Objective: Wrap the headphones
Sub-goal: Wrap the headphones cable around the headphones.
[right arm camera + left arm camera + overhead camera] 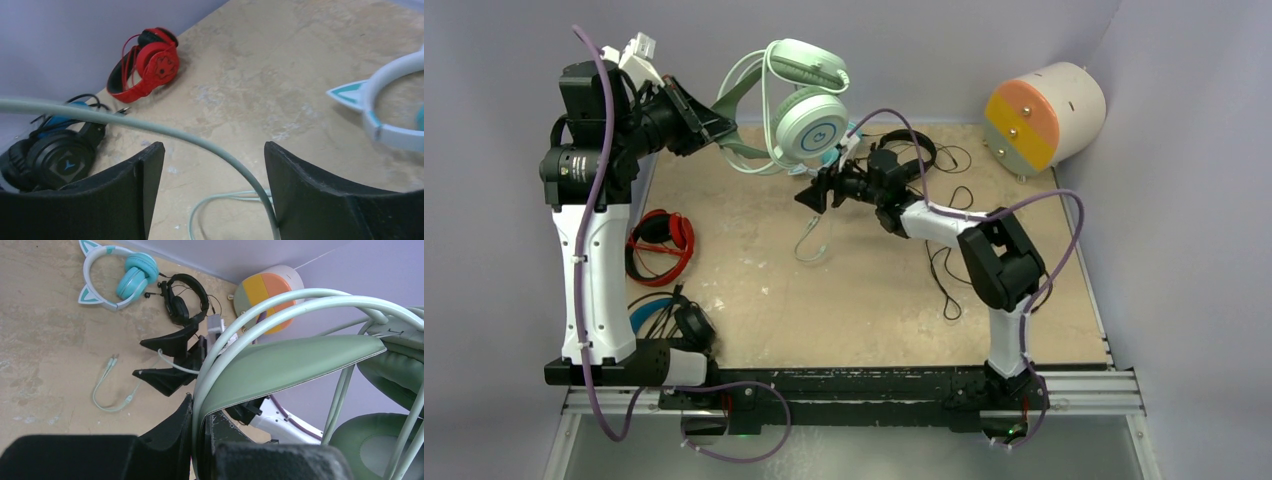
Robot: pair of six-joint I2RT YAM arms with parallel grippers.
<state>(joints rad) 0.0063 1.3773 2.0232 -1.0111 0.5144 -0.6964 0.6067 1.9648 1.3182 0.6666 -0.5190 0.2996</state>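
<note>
My left gripper (714,125) is shut on the headband of the mint-green headphones (809,125) and holds them high at the back left. The pinched band (285,365) fills the left wrist view, between my left fingers (202,415). The thin mint cable (200,140) hangs from the headset, passes between the spread fingers of my open right gripper (214,150) along its right finger, and ends in a loop on the table (812,245). The right gripper (809,195) hovers just below the headset's ear cup.
The red headphones (664,240) and the black headphones with a blue band (659,315) lie at the left edge. A small all-black headset (182,302) and a teal cat-eared headset (125,277) lie at the back. A cream drum with an orange face (1044,115) stands at the back right.
</note>
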